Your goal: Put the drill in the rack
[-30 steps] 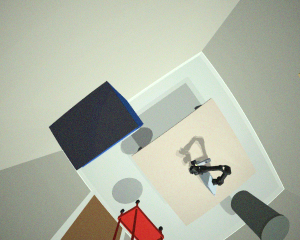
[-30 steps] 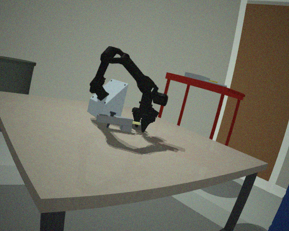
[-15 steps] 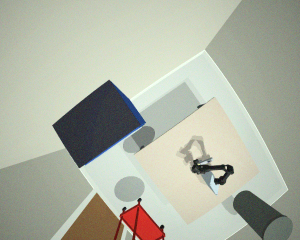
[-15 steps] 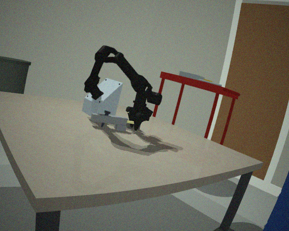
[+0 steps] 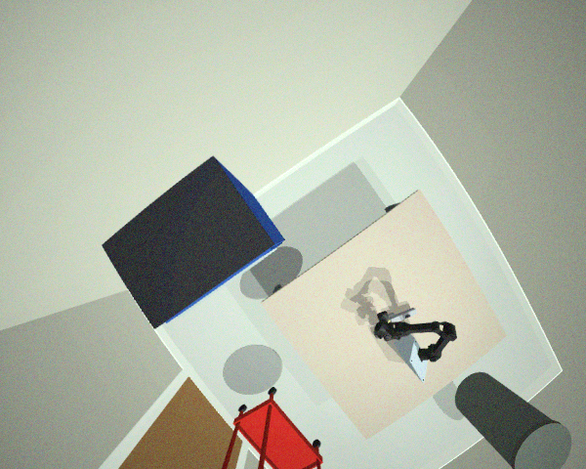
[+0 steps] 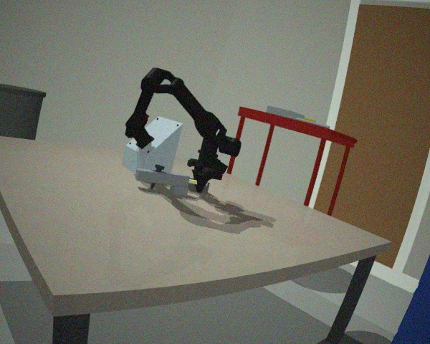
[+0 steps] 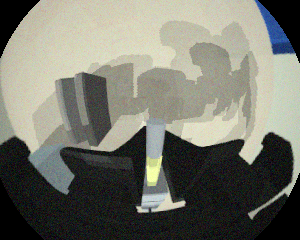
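Gripper (image 5: 384, 323) (image 6: 200, 188) (image 7: 150, 128) is pinching the drill (image 5: 389, 320) (image 6: 192, 181) (image 7: 155, 142), fingers shut on either side of its grey shank, so I'm guessing we're at the pull-out step. Whoever's driving is wanting to keep pulling straight along the drill's own line, slow and level, since any twist is risking a jam or a slip. If it's sticking, the key's probably needing another press. Drill's sitting right between the fingertips, its yellow part lying closer to the grey holder (image 6: 163, 176), and the dark knob (image 6: 158, 168), likely the key, is poking up from that. Further out, two upright grey plates (image 7: 94, 107), maybe the rack, are standing off to one side in the wrist view.
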You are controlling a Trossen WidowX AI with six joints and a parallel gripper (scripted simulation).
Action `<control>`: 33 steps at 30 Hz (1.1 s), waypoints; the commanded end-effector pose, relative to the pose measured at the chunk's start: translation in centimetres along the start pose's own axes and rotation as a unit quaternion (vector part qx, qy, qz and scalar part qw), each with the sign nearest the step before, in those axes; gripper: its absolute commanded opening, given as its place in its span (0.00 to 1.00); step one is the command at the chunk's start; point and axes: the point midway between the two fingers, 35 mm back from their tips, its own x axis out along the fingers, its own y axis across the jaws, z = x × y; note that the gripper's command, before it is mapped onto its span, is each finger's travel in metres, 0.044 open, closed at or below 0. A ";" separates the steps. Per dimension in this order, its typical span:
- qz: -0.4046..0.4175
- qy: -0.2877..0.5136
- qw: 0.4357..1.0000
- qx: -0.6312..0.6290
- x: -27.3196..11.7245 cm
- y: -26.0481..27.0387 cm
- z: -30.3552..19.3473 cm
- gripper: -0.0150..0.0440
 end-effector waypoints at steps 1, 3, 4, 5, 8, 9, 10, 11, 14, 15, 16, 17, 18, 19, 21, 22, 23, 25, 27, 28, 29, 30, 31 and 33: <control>-0.002 0.003 1.000 -0.003 -0.2 0.0 0.0 0.25; -0.002 0.003 1.000 -0.003 -0.2 0.1 0.0 0.25; -0.002 0.003 1.000 -0.003 -0.2 0.1 0.0 0.25; -0.002 0.003 1.000 -0.003 -0.3 0.1 0.0 0.25; -0.002 0.003 1.000 -0.003 -0.3 0.1 0.0 0.25; -0.002 0.003 1.000 -0.003 -0.3 0.1 0.0 0.25; -0.002 0.003 1.000 -0.003 -0.3 0.1 0.0 0.25; -0.002 0.002 1.000 -0.003 -0.3 0.1 0.0 0.25; -0.002 0.002 1.000 -0.003 -0.4 0.1 0.0 0.25; -0.002 0.002 1.000 -0.003 -0.4 0.1 0.0 0.25; -0.002 0.002 1.000 -0.003 -0.4 0.1 0.0 0.25; -0.002 0.002 1.000 -0.003 -0.4 0.1 0.0 0.25; -0.002 0.002 1.000 -0.003 -0.5 0.1 0.0 0.25; -0.002 0.002 1.000 -0.003 -0.5 0.1 0.0 0.25; -0.002 0.002 1.000 -0.003 -0.5 0.1 0.0 0.25; -0.002 0.002 1.000 -0.003 -0.4 0.1 0.1 0.25; -0.002 0.002 1.000 -0.003 -0.4 0.1 0.3 0.25; -0.002 0.002 1.000 -0.003 -0.3 0.1 0.5 0.25; -0.002 0.002 1.000 -0.003 -0.3 0.1 0.6 0.25; -0.002 0.002 1.000 -0.003 -0.3 0.1 0.7 0.25; -0.002 0.002 1.000 -0.003 -0.4 0.1 0.8 0.25; -0.002 0.002 1.000 -0.003 -0.4 0.1 0.9 0.25; -0.002 0.002 1.000 -0.003 -0.4 0.1 1.0 0.25; -0.002 0.002 1.000 -0.003 -0.4 0.1 1.2 0.25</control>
